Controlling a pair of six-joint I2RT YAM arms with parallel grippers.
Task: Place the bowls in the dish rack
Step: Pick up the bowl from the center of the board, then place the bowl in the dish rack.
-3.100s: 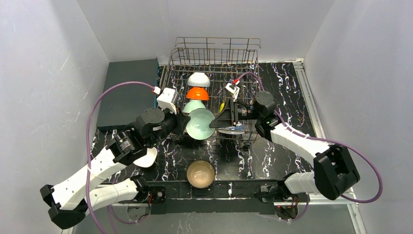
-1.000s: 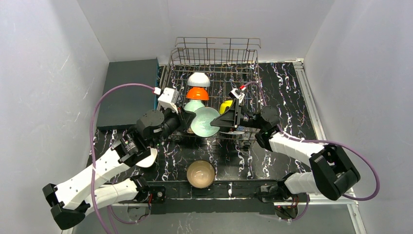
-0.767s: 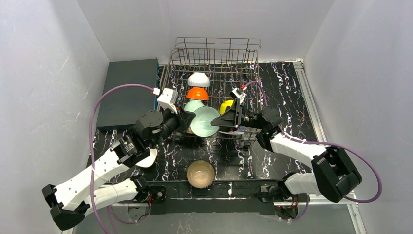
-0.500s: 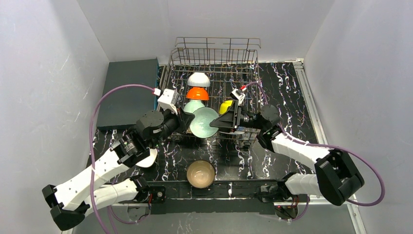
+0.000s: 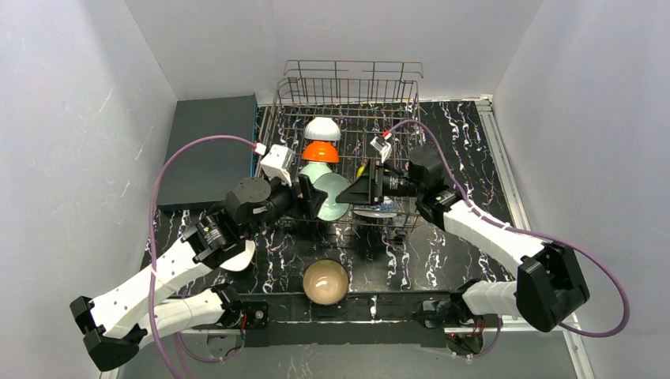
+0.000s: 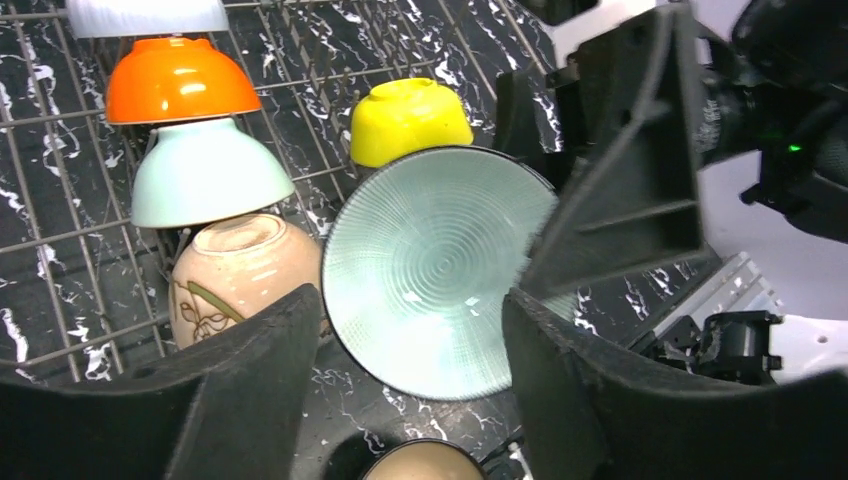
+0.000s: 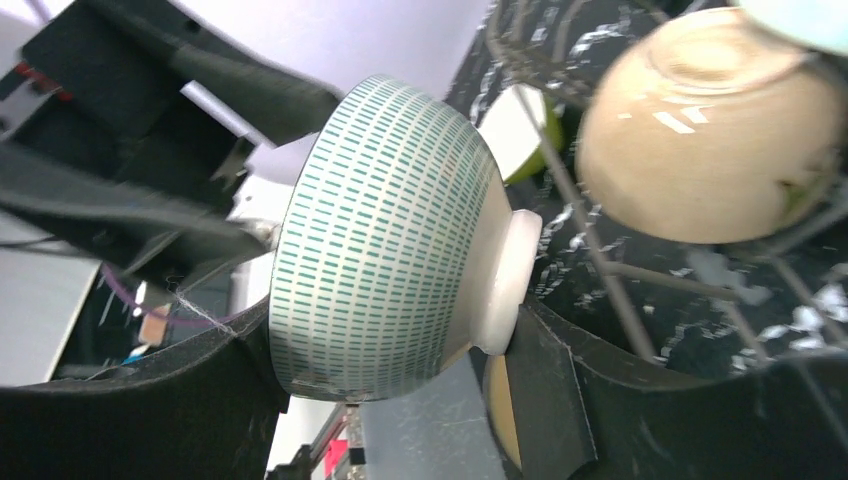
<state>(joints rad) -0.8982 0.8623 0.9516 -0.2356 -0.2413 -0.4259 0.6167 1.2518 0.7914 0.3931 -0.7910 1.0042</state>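
Slippage is the worry. Left claw (image 6: 410, 300) is standing wide, fingers (image 6: 235, 400) flanking the bowl (image 6: 430, 265) just ahead, so backing out crookedly could be clipping its rim. Right claw (image 7: 390, 330) is pinching that bowl rim-to-foot above the rack's (image 5: 348, 79) near end; glazed curves could be sliding free. Tan bowl (image 6: 245, 265) is crowding just beyond the grip, while free tines (image 5: 395, 134) are showing farther beyond the right claw.

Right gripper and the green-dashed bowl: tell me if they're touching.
Touching. Right wrist view: the green-dashed bowl sits between the right gripper's fingers, one against its rim, the other against its foot.
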